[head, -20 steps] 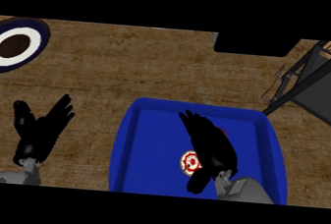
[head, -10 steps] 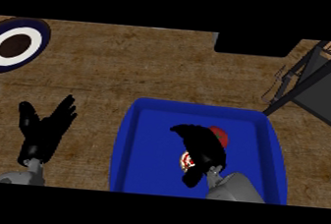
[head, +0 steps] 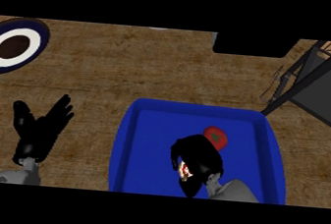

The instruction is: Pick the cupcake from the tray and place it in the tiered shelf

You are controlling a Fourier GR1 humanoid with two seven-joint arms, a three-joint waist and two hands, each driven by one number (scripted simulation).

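Cupcake (head: 185, 168), red-and-white top, mostly hidden under curled right hand (head: 198, 155)

Tomato (head: 216, 136) stands between right hand (head: 198, 157) and shelf (head: 322, 92).

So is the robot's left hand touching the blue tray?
No, the left hand is open over the wooden counter, set apart from the blue tray.
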